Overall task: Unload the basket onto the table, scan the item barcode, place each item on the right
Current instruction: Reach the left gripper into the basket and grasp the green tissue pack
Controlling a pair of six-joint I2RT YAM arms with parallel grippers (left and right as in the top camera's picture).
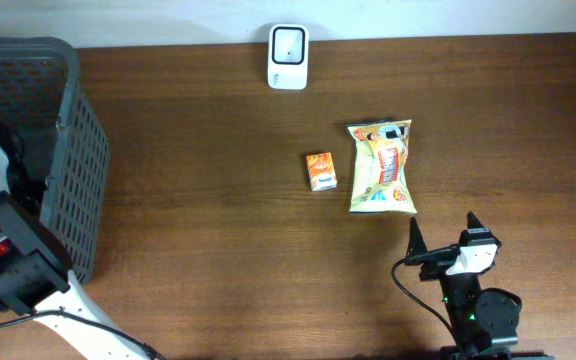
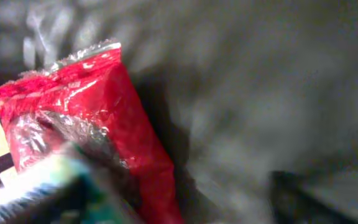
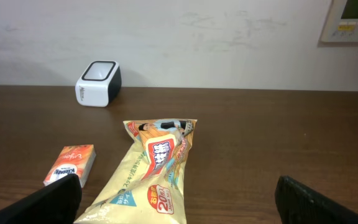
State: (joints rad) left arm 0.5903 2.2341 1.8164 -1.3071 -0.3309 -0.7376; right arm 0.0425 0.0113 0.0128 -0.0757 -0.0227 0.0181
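Note:
A white barcode scanner point(image 1: 288, 57) stands at the table's far edge and also shows as the scanner point(image 3: 98, 83) in the right wrist view. My left arm point(image 1: 8, 262) reaches into the dark mesh basket point(image 1: 78, 150) on the left. In the blurred left wrist view, a shiny red packet point(image 2: 104, 106) lies close under my left gripper point(image 2: 166, 202), whose fingers stand wide apart around its lower end. My right gripper point(image 1: 442, 235) hovers open and holding nothing near the front edge, just short of a yellow snack bag point(image 3: 154, 171).
An orange tissue pack point(image 1: 320, 171) lies left of the yellow snack bag point(image 1: 381, 167) mid-table. A blurred teal and white item point(image 2: 36, 193) lies beside the red packet in the basket. The basket's mesh wall stands between my left arm and the table.

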